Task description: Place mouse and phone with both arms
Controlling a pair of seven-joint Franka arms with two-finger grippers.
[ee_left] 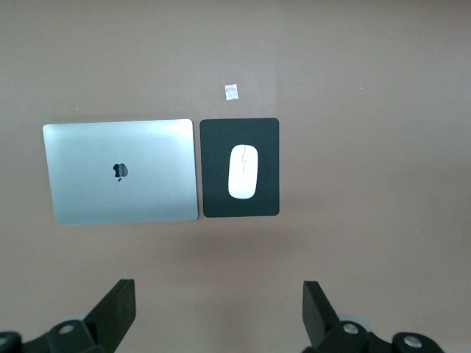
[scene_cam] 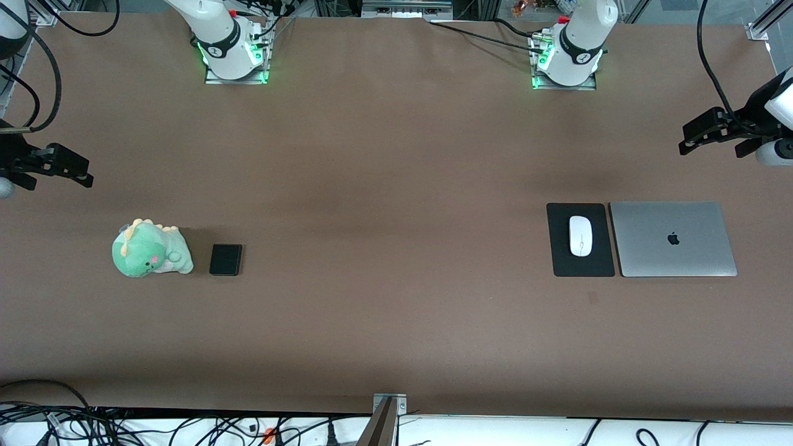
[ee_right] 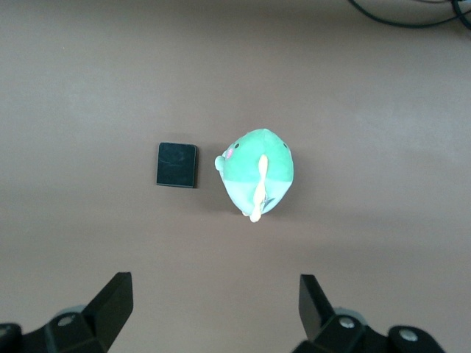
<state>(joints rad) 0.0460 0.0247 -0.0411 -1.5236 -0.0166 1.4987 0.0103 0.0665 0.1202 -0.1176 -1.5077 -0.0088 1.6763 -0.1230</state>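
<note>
**Both my grippers up, wide apart, holding nothing**

Here I am, two arms, both waiting high above the brown table (scene_cam: 384,186). My left gripper (scene_cam: 703,133) hangs over the table's edge at the left arm's end, jaws spread wide, nothing between them. From its wrist I look straight down past my two black fingers (ee_left: 118,312) and there is the mouse (ee_left: 243,171), white and glossy, lying flat in the middle of a black mat (ee_left: 265,136). In the front view the mouse (scene_cam: 580,235) sits lengthwise on that mat (scene_cam: 560,217), and a closed silver laptop (scene_cam: 673,238) lies just beside the mat, toward the left arm's end. A tiny white scrap (ee_left: 231,91) rests on the bare table near the mat.

Over to my right gripper (scene_cam: 59,164), up over the table's edge at the right arm's end, jaws just as wide and empty. Its wrist camera shows my fingers (ee_right: 114,309) framing the phone (ee_right: 176,165), a small black slab lying flat on the table. Just beside it, apart from it by a thin gap, sits a green plush dinosaur (ee_right: 257,173). In the front view the phone (scene_cam: 225,259) lies on the side of the plush dinosaur (scene_cam: 150,249) that faces the table's middle. Phone and mouse are well apart, each toward its own end of the table.
</note>
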